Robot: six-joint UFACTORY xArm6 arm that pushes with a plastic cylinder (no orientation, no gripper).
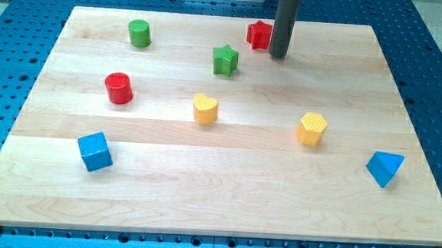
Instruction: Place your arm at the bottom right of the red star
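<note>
The red star sits near the board's top edge, right of the green star. My tip rests just beside it, at its lower right, so little or no travel seems needed. I carry no jaws, only a rod.

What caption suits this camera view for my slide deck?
My tip rests at the red star's lower right, nearly touching; seven other blocks scattered on the wooden board.
</note>
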